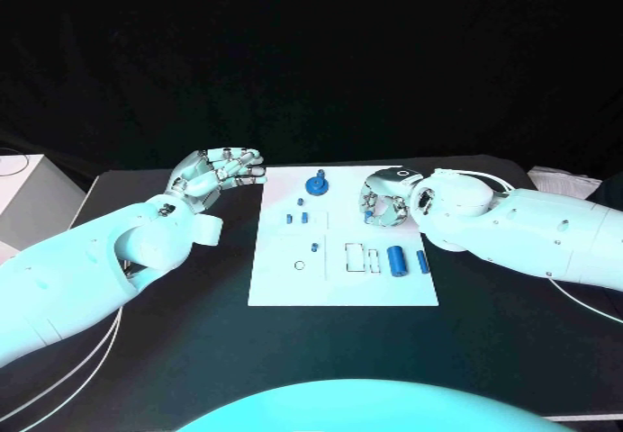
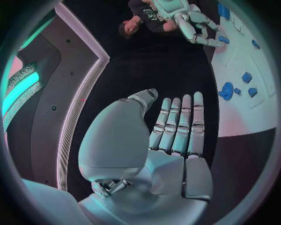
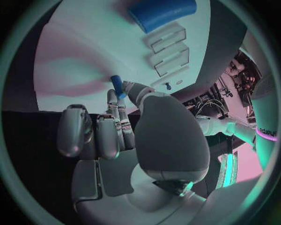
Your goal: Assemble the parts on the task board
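Note:
The white task board (image 1: 340, 279) lies mid-table. On it stand a blue knob (image 1: 316, 186), small blue pieces (image 1: 302, 217) and two blue cylinders (image 1: 397, 261) beside clear slots (image 1: 355, 256). My right hand (image 1: 387, 202) hovers over the board's far right part. It pinches a small blue peg (image 3: 117, 86) between thumb and finger just above the white surface. A blue cylinder (image 3: 161, 13) lies ahead of it. My left hand (image 1: 214, 175) hangs over the black table off the board's far left corner. Its fingers (image 2: 181, 122) are stretched out and hold nothing.
A white box (image 1: 23, 193) stands at the table's far left edge. White cables (image 1: 78, 360) trail along the left side under my left arm. The board's near half (image 1: 325, 292) holds the clear slots and the two blue cylinders. The left wrist view shows the board (image 2: 246, 112) and knob (image 2: 226, 90) beside my left hand.

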